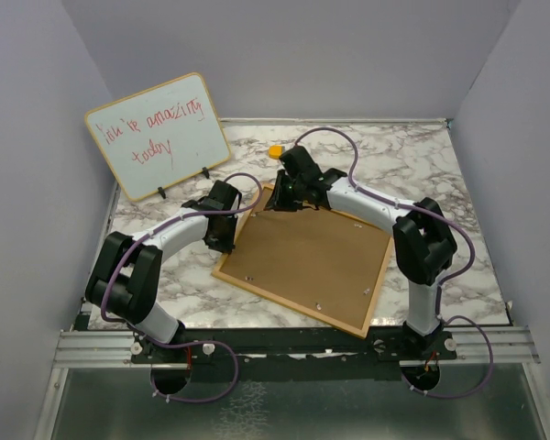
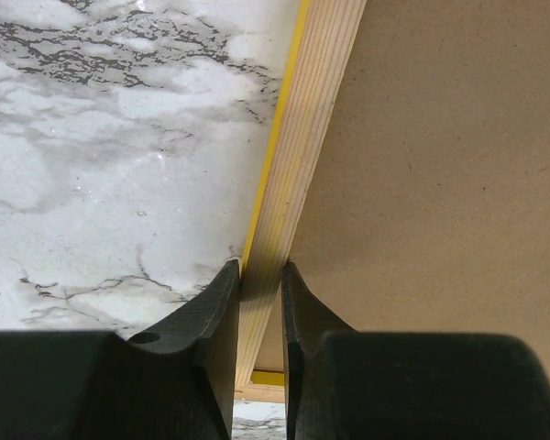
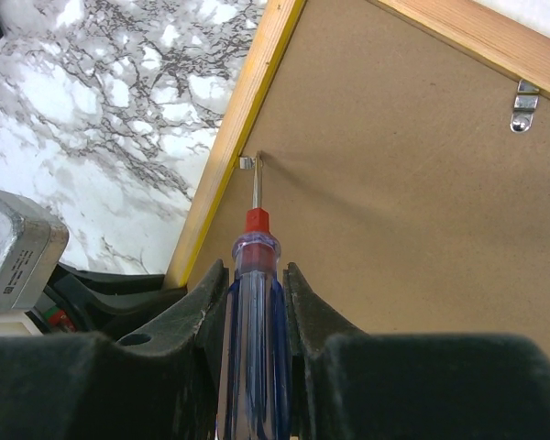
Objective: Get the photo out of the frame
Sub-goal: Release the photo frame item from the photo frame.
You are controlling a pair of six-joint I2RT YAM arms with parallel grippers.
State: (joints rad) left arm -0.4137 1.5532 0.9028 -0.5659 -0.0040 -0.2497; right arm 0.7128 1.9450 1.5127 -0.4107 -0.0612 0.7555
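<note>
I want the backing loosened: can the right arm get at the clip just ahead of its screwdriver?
Likely yes: the screwdriver in its jaws has its tip at the clip, with nothing between.

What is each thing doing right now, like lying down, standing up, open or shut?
frame: lying face down, brown back up.
left gripper: shut on the frame's edge.
right gripper: shut on the screwdriver.
screwdriver: tip against a metal clip on the frame's back.
whiteboard: standing upright, red writing showing.
photo: hidden, cannot tell.
</note>
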